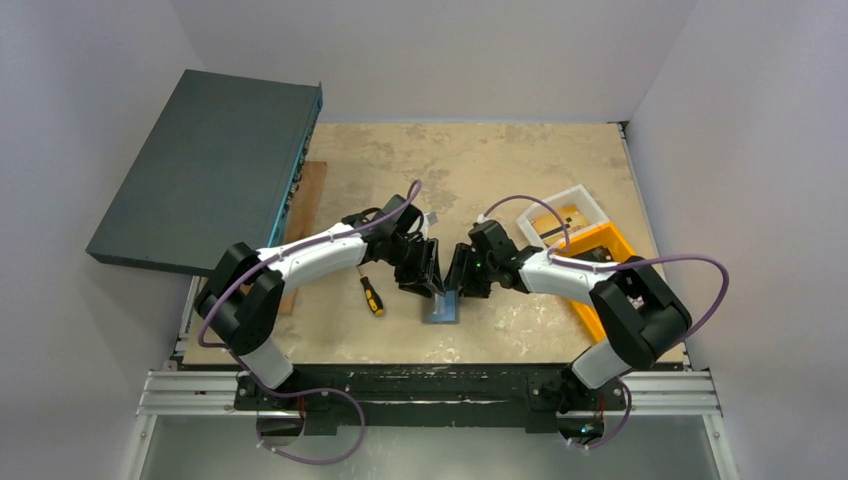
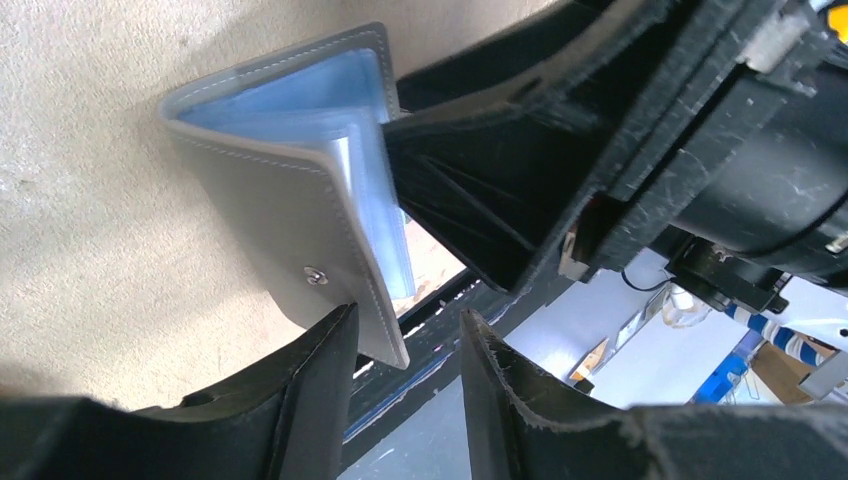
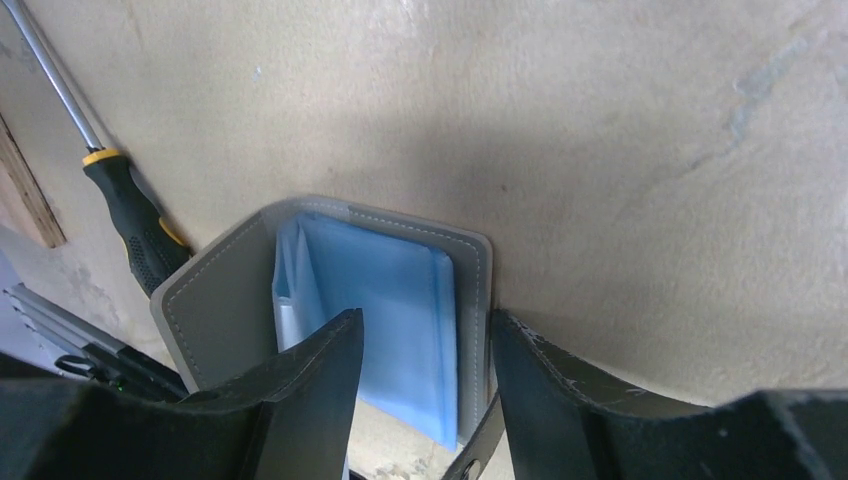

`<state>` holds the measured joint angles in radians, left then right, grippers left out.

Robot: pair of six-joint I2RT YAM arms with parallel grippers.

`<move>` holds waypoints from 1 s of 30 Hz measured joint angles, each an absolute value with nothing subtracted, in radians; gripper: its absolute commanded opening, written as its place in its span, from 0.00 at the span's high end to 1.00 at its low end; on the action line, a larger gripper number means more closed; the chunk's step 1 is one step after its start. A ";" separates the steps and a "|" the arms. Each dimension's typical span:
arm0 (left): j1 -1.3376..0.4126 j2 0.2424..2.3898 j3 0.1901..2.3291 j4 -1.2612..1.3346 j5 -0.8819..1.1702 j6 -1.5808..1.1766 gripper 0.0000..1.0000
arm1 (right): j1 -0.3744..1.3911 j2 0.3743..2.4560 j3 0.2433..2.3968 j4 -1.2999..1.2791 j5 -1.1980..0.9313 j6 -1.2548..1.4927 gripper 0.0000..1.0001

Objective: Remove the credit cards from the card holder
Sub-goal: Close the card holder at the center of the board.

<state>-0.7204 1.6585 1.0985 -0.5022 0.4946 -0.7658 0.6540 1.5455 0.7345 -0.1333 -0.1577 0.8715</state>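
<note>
- Progress: card holder (image 1: 441,305) lies opened near the middle of the tabletop (image 1: 520,160), between both arms. Its pale blue sleeves (image 3: 400,300) are exposed and no card shows outside it, so the extraction is judged to lie wholly ahead.
- Left arm: left pincer (image 2: 408,310) has its jaws parted. The grey flap's corner sits beside one finger with a gap to the other, so nothing is clamped.
- Right arm: right pincer (image 3: 425,315) has its jaws apart, astride the far flap and sleeves. Whether they pinch cannot be told.
- Surface: beige, mottled and worn. A screwdriver (image 1: 371,295) lies near the holder on the left arm's side, and an orange bin (image 1: 610,235) stands at the right edge.
- Room: plain pale walls (image 1: 430,50) close round the tabletop. A dark flat box (image 1: 210,165) overhangs the far left corner.
</note>
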 measured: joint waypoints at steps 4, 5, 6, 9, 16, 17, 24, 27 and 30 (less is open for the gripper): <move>-0.720 1.674 1.098 -0.502 0.495 -0.767 0.58 | 0.645 1.497 0.693 -0.148 -0.157 0.887 0.49; -0.720 1.677 1.098 -0.502 0.495 -0.767 0.58 | 0.640 1.483 0.682 -0.154 -0.157 0.891 0.49; -0.720 1.679 1.098 -0.500 0.495 -0.767 0.58 | 0.636 1.468 0.671 -0.162 -0.155 0.896 0.49; -0.721 1.691 1.100 -0.490 0.499 -0.770 0.58 | 0.620 1.419 0.638 -0.184 -0.149 0.903 0.49; -0.723 1.721 1.102 -0.463 0.519 -0.800 0.52 | 0.564 1.333 0.624 -0.229 -0.146 0.908 0.49; -0.724 1.724 1.102 -0.459 0.521 -0.803 0.51 | 0.555 1.318 0.622 -0.233 -0.144 0.908 0.49; -0.741 1.781 1.125 -0.428 0.535 -0.839 0.40 | 0.520 1.254 0.619 -0.268 -0.123 0.904 0.50; -0.741 1.818 1.133 -0.403 0.544 -0.857 0.37 | 0.518 1.254 0.618 -0.278 -0.123 0.900 0.50; -0.741 1.850 1.134 -0.381 0.548 -0.880 0.32 | 0.517 1.254 0.617 -0.278 -0.123 0.899 0.50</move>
<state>-0.7414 1.8496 1.1336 -0.3813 0.5476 -0.8799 0.5175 1.2541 0.6167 -0.2783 -0.1230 0.8989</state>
